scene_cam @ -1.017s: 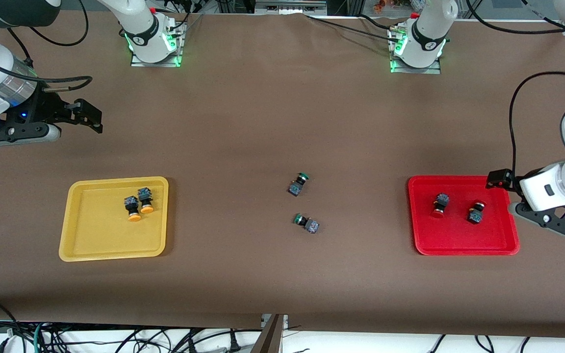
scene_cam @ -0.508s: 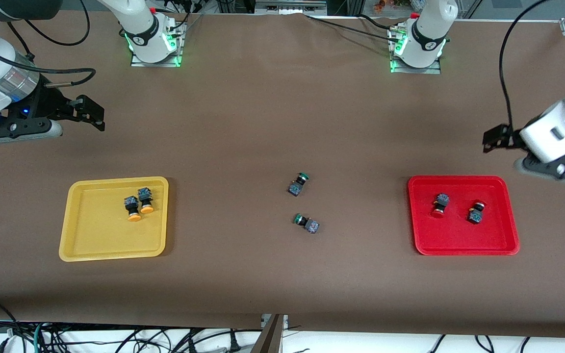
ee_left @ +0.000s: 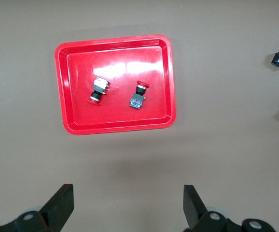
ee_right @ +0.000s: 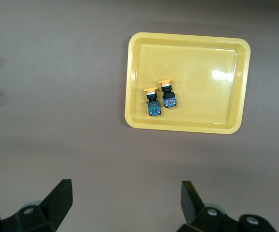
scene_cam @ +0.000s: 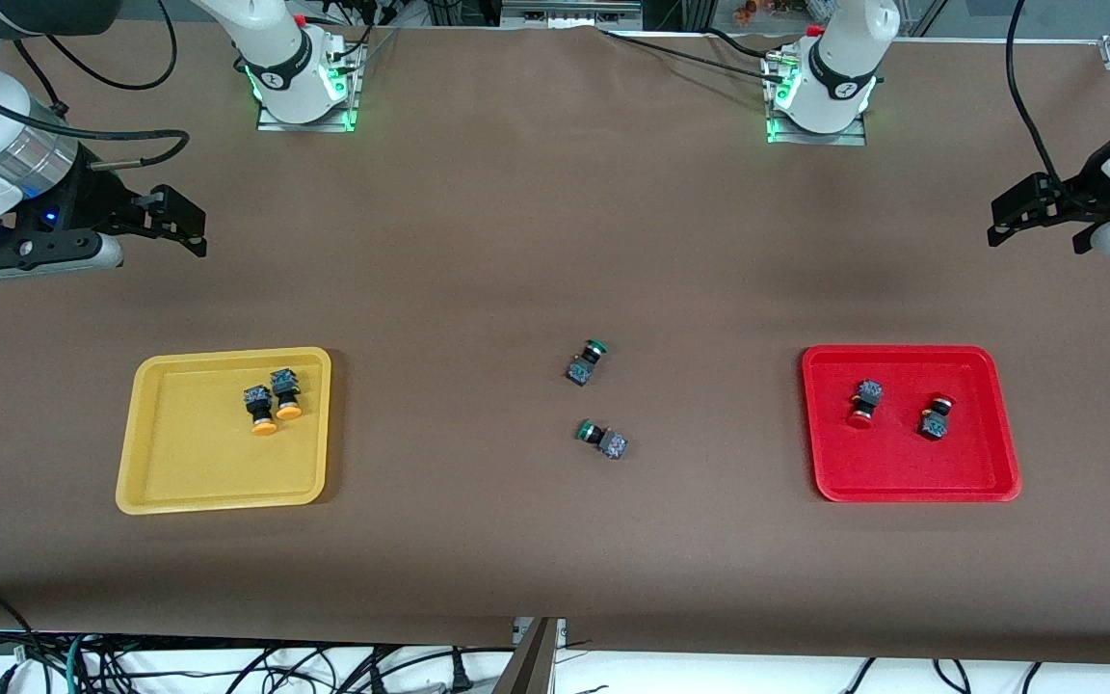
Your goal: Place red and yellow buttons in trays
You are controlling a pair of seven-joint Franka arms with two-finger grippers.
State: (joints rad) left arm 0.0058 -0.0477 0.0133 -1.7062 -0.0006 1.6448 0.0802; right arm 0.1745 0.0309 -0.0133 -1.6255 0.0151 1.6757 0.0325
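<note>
The light is bright and even and comes from above, so the brown table (scene_cam: 516,241) shows only soft, faint shadows. White glare patches lie on the floor of the red tray (ee_left: 72,53) and of the yellow tray (ee_right: 134,48). All views are sharp, without motion blur or visible edge distortion.

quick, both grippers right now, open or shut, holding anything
Left gripper: open, holding nothing, over bare table toward the left arm's end.
Right gripper: open, holding nothing, over bare table toward the right arm's end.
</note>
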